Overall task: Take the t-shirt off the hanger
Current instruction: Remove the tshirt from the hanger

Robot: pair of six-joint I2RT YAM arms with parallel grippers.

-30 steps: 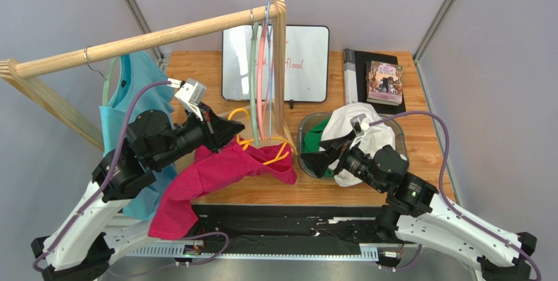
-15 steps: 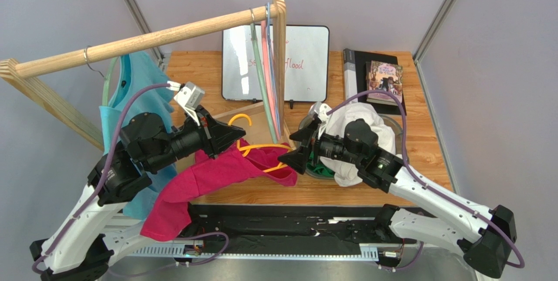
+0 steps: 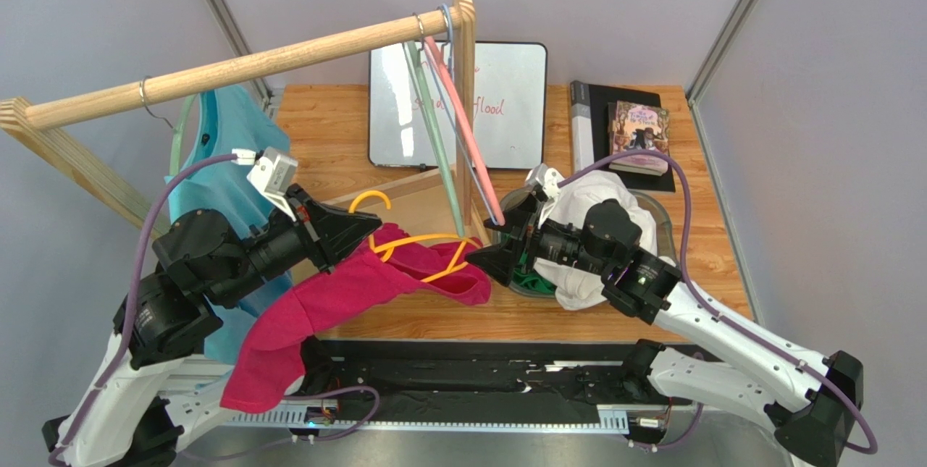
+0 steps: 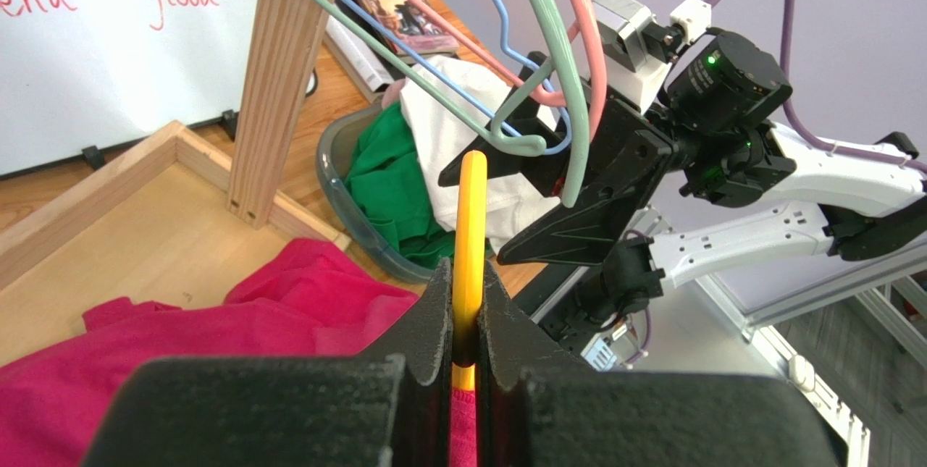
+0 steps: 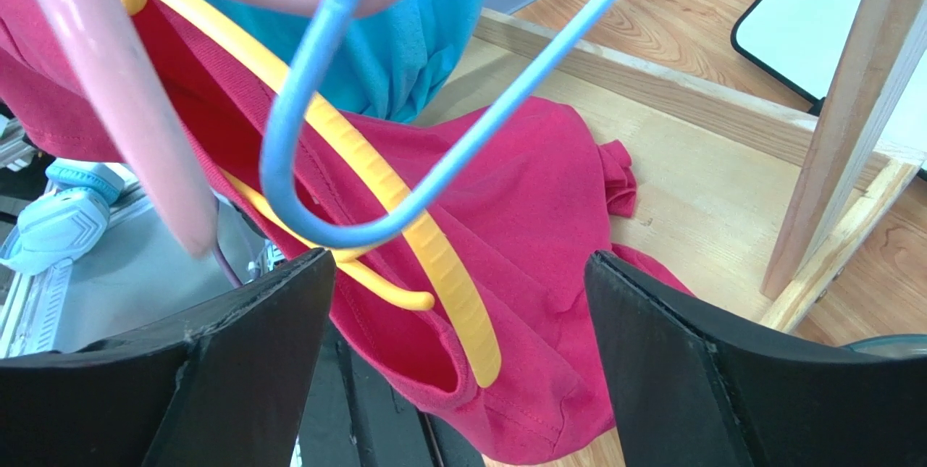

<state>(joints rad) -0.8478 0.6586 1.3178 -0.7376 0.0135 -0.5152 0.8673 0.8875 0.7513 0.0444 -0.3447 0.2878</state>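
Left wrist: smooth yellow hanger (image 4: 471, 206) in left pincer (image 4: 466, 277), rumpled magenta t-shirt (image 4: 218, 320)

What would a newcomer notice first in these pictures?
The magenta shirt spills over the near edge of the table, on a yellow hanger clamped by the left hand. Just right of it, the open right hand faces the shirt, with empty hangers slanting down to it from the rail.

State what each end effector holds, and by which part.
Left end effector clamps the yellow hanger near its hook; right end effector is open, holding nothing.
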